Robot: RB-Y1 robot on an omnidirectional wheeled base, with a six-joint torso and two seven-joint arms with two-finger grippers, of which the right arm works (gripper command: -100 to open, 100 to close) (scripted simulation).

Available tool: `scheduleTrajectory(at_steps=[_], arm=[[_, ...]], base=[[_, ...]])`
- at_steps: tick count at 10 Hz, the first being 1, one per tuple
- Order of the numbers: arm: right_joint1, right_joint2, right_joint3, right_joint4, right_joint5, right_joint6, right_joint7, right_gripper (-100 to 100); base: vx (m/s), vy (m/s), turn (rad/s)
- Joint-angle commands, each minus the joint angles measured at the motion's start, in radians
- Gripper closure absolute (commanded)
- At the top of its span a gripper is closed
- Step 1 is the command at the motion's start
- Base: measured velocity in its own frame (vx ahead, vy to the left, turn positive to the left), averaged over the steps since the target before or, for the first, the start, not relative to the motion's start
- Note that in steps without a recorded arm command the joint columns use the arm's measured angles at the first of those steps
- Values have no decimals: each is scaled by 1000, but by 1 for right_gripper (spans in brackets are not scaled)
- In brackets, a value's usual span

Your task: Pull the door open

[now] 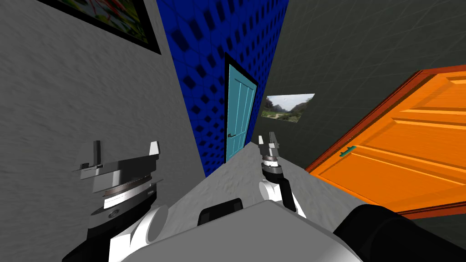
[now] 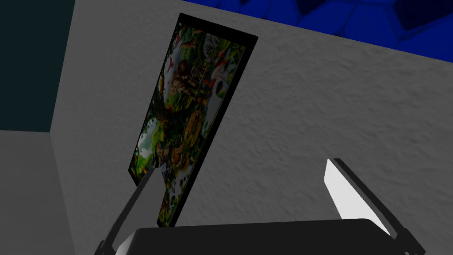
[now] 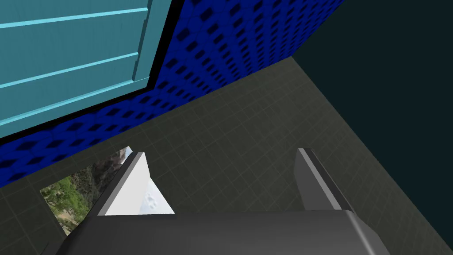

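Observation:
An orange panelled door (image 1: 409,150) in a red-brown frame stands in the dark wall on my right, with a small teal handle (image 1: 348,150) near its closer edge. A teal door (image 1: 239,113) with a dark handle (image 1: 231,135) stands in the blue wall at the far end of the corridor, and its panels (image 3: 71,57) also appear in the right wrist view. My right gripper (image 1: 268,138) (image 3: 221,152) is open, held in mid-air left of the orange door and apart from it. My left gripper (image 1: 125,152) (image 2: 242,168) is open beside the grey left wall, holding nothing.
A grey wall (image 1: 68,113) runs close along my left. The dark tiled wall (image 1: 346,54) on the right carries a landscape picture (image 1: 286,108) between the two doors. Grey floor (image 1: 241,168) leads ahead to the teal door.

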Motion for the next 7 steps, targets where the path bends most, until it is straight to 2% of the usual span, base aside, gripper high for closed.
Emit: scheduleTrajectory(at_steps=[1, 4, 7], arm=[[-11, -8, 2, 39, 0, -9, -7, -100], [-27, -19, 5, 96, -1, -23, -16, -100], [-49, -34, 10, 174, -1, -42, -30, -100]], base=[[76, -105, 135], [56, -13, 58], [69, -36, 90]])
